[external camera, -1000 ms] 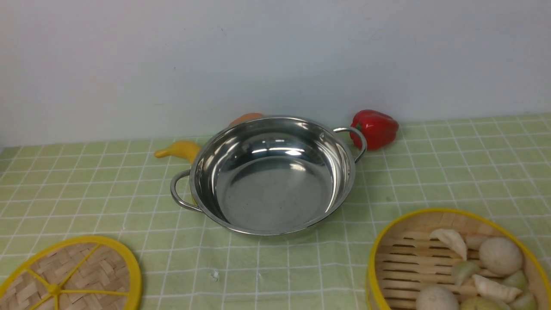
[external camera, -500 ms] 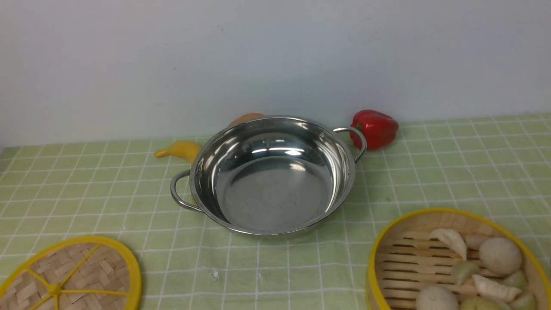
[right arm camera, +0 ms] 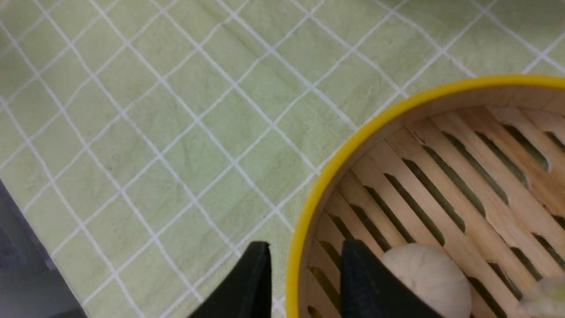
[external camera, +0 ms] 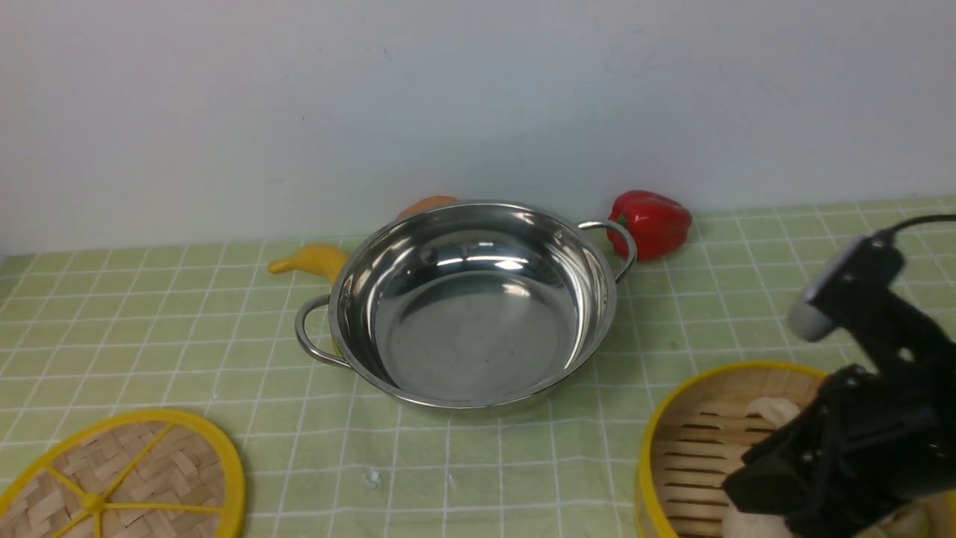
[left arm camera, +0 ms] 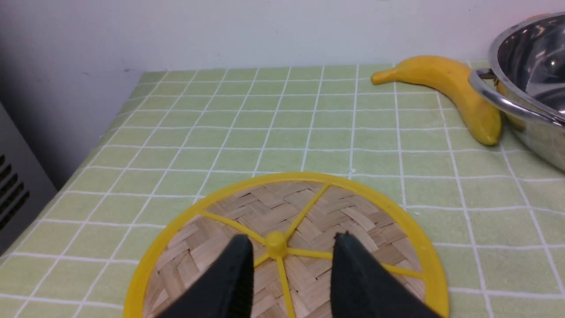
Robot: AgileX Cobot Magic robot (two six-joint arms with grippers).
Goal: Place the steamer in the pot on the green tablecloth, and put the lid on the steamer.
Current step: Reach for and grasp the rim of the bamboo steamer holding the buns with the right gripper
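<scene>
1. Your R gripper (right arm camera: 304, 244): jaws apart. Both fingers are still in the air above the steamer (right arm camera: 441, 176). Nothing is pinched.
2. Steamer sits on the green tablecloth (external camera: 187, 321) at front right, w/ a strip of cloth between it and the pot (external camera: 470, 321).
3. In the front view your R arm (external camera: 859, 418) hangs over the steamer and hides most of its contents.
4. Your L gripper (left arm camera: 291, 238): jaws apart, holding nothing. In the wrist view the tips sit either side of the centre knob (left arm camera: 276, 240) of the lid (left arm camera: 247, 212). They don't touch it.
5. Lid lies flat on the cloth at front left, well apart from the pot.
6. Pot stands mouth-up mid-cloth, near the back wall.
7. Others: banana (external camera: 314, 260) tight beside the pot's L handle, red pepper (external camera: 651, 223) just behind the R handle, and an orange item (external camera: 427, 205) behind the pot, mostly hidden.
</scene>
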